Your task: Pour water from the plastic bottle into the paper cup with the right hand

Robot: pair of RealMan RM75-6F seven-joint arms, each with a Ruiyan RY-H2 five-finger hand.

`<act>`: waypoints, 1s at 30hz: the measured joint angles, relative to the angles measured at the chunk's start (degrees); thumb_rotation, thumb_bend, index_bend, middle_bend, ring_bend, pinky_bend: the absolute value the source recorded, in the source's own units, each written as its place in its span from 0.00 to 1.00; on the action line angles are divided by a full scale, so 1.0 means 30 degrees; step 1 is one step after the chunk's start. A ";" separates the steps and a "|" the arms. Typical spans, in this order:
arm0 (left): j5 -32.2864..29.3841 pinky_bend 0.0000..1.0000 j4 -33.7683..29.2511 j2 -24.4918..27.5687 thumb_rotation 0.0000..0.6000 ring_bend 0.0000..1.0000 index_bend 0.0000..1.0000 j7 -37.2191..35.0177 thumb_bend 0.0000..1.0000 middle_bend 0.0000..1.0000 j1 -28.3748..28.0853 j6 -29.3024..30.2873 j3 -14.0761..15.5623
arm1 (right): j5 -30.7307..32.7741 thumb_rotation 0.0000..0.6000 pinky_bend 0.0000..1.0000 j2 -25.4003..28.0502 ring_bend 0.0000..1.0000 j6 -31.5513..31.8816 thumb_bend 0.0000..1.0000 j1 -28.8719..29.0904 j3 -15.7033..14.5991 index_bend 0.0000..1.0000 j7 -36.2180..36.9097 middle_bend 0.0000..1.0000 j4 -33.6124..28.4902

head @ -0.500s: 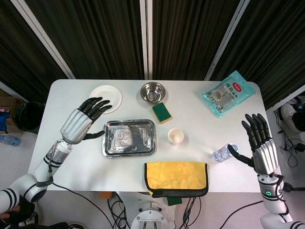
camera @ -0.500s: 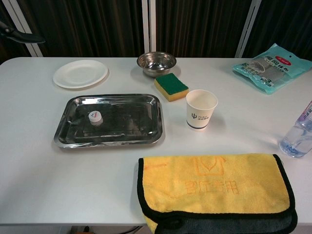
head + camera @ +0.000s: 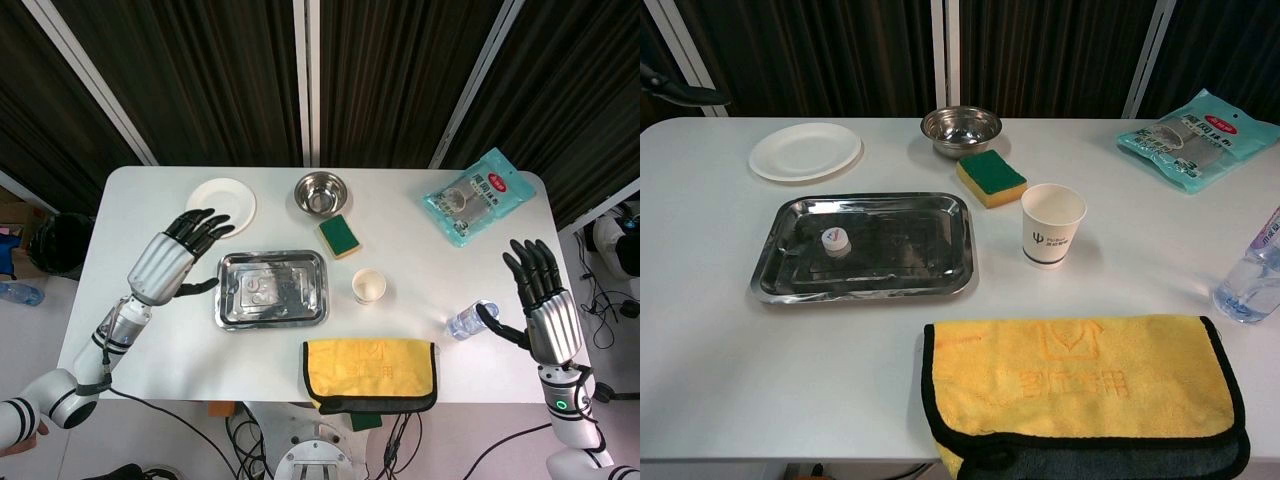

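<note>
1. On the counter [image 3: 130,230], near its right edge, the plastic bottle [image 3: 466,320] stands upright, with your right hand [image 3: 540,300] just beside it, fingers spread and grasping nothing; only the thumb reaches toward it.
2. Close around the bottle's body squarely before lifting; it looks light and easy to tip.
3. Carry it left to the paper cup [image 3: 368,286], which stands well apart between tray [image 3: 272,290] and bottle, and tilt slowly over the rim.
4. Your left hand [image 3: 178,255] hovers released beside the tray.
5. The chest view shows a bottle cap [image 3: 835,240] lying in the tray; only the head view shows both hands whole.
</note>
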 measured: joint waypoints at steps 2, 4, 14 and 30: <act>-0.0143 0.18 -0.0147 0.0162 1.00 0.11 0.18 0.0182 0.09 0.16 0.0148 0.0001 0.0137 | 0.0334 1.00 0.00 0.0071 0.00 -0.0172 0.22 -0.0208 -0.0138 0.00 -0.0061 0.00 0.0016; -0.0331 0.18 -0.0307 0.0347 1.00 0.11 0.18 0.0436 0.09 0.16 0.0356 0.0019 0.0287 | 0.0751 1.00 0.00 0.0168 0.00 -0.0360 0.20 -0.0549 -0.0355 0.00 -0.0066 0.00 0.0025; -0.1330 0.18 0.0396 0.0466 1.00 0.11 0.19 0.0412 0.09 0.16 0.1288 0.0070 0.0986 | 0.3018 1.00 0.00 0.2578 0.00 -0.2047 0.15 -0.2691 -0.2133 0.00 0.3446 0.00 -0.0470; -0.1563 0.17 0.2240 -0.0589 1.00 0.11 0.18 -0.0345 0.09 0.16 0.2146 0.0415 0.1791 | 0.4515 1.00 0.00 0.2736 0.00 -0.6655 0.15 -0.2715 -0.2918 0.00 0.7002 0.00 -0.0442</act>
